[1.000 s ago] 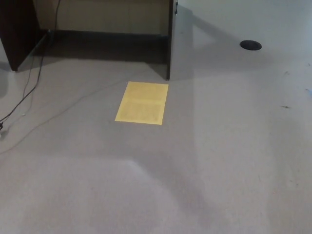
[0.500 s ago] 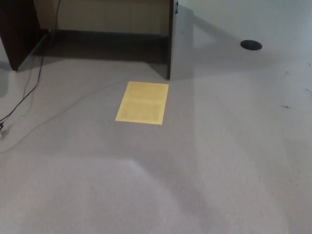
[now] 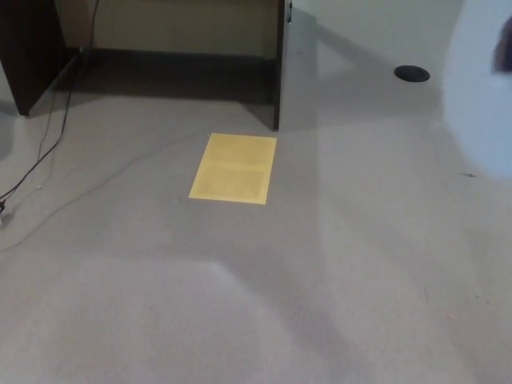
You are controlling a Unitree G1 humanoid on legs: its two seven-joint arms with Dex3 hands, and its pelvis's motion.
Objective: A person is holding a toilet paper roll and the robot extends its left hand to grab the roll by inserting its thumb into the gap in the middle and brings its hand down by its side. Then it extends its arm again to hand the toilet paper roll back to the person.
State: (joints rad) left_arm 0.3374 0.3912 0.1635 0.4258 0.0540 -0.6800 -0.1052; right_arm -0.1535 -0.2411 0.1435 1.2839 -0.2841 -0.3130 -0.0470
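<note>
- The grey floor (image 3: 240,320) fills almost the whole head view. No robot arm shows over it, so the reach is, in my judgement, not yet begun or is outside the view.
- At the right edge there is a large, pale, very blurred shape, which I take to be the toilet paper roll (image 3: 480,96), held close to the camera. I cannot see its middle hole, and I cannot tell who holds it.
- The dark desk panel (image 3: 278,72) stands upright at the top centre, well apart from the pale shape, so it should not hinder a reach.
- The yellow sheet (image 3: 234,168) lies flat on the floor just in front of the panel. It has no part in the task.
- Thin cables (image 3: 48,144) run over the floor at the left, and a small black disc (image 3: 412,74) lies at the top right.
- A small dark patch (image 3: 504,44) sits on the pale shape. It may be the hole or a finger; it is too blurred to say.
- Neither the left hand nor the right hand is in view, so I cannot tell how far the fingers are apart or whether they hold anything.
- To do this step well, the left hand should wait until the roll is steady and the hole faces it, then aim the thumb at the hole with the fingers spread outside the roll.
</note>
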